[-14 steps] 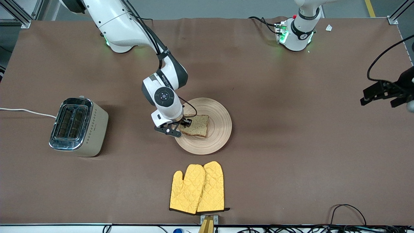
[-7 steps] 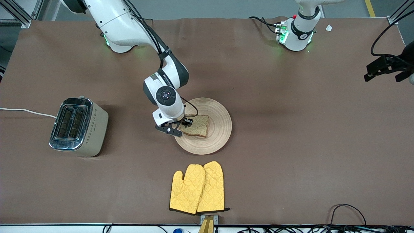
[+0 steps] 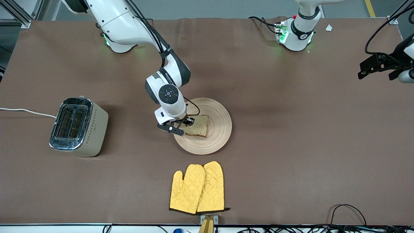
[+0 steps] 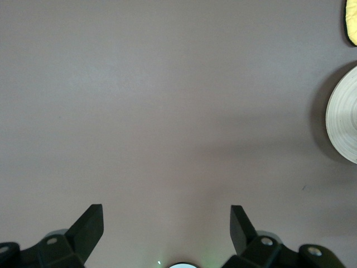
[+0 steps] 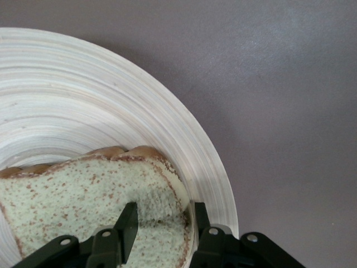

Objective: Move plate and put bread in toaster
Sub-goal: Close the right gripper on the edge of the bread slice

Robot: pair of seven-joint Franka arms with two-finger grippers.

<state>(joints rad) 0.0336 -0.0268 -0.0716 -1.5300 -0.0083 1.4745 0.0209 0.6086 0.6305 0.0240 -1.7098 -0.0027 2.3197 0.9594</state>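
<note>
The round beige plate [image 3: 220, 129] lies mid-table with the speckled bread slice [image 3: 199, 126] on it. My right gripper [image 3: 186, 124] is closing on the bread's edge at the side of the plate toward the toaster. In the right wrist view one finger hovers over the crumb and the other sits at the crust by the plate [image 5: 83, 100]; the bread [image 5: 72, 195] lies flat, not yet gripped. The cream toaster [image 3: 79, 127] stands toward the right arm's end, slots up. My left gripper [image 3: 376, 74] hangs open and empty over the left arm's end of the table [image 4: 165, 226].
A pair of yellow oven mitts [image 3: 198, 187] lies nearer the front camera than the plate. The toaster's white cord [image 3: 26, 111] runs off the table edge. Cables lie along the front edge. The left wrist view shows bare brown cloth, the plate's rim [image 4: 343, 123] and a mitt tip [image 4: 351, 22].
My right gripper has shifted slightly over the plate with the bread's edge not yet pinched, and that edge has not changed. My left gripper has moved away from the front camera.
</note>
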